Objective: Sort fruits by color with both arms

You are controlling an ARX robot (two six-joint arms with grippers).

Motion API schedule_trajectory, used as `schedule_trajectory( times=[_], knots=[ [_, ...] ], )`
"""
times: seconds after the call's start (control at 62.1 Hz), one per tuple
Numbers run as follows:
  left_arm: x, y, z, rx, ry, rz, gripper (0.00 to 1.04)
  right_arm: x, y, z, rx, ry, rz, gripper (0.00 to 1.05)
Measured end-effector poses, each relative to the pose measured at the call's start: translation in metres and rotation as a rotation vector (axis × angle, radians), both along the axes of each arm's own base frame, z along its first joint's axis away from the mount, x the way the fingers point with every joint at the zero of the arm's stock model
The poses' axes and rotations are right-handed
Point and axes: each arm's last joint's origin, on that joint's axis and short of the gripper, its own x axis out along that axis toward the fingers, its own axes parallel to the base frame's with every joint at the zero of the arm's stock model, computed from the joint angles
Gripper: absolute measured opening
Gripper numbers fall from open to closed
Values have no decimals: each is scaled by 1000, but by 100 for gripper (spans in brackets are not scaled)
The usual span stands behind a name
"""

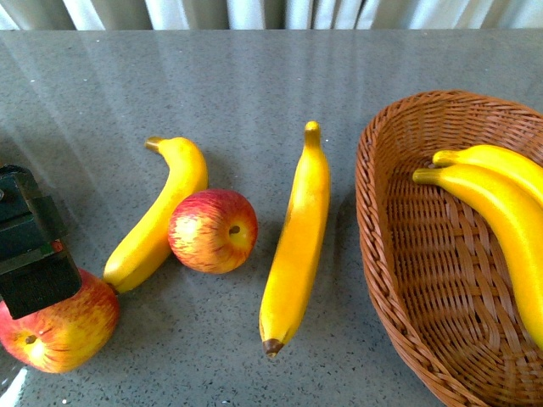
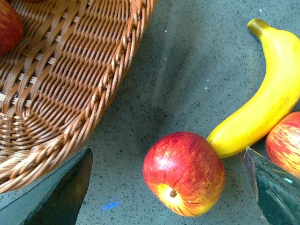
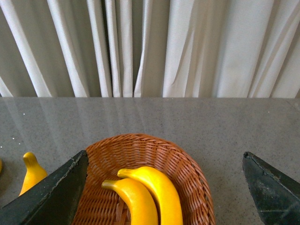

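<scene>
In the right-hand basket (image 1: 366, 199), two yellow bananas (image 1: 501, 212).

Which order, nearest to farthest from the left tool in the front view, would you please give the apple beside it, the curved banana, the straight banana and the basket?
1. Apple: far left, right at the left tool.
2. Curved banana: left of centre.
3. Straight banana: centre.
4. Basket: far right.
</scene>
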Motion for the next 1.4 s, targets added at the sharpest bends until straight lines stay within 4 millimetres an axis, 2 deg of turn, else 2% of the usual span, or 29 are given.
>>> schedule_trajectory(
  times=[0.306,0.838,1.401],
  knots=[
    [4,-11,-18,-7,57,1,96,0,0,0,0,0,0,96],
    [22,-5,-31,1,91,54,96,0,0,0,0,0,0,96],
    [25,-11,-46,20,144,36,96,0,0,0,0,0,0,96]
  ],
)
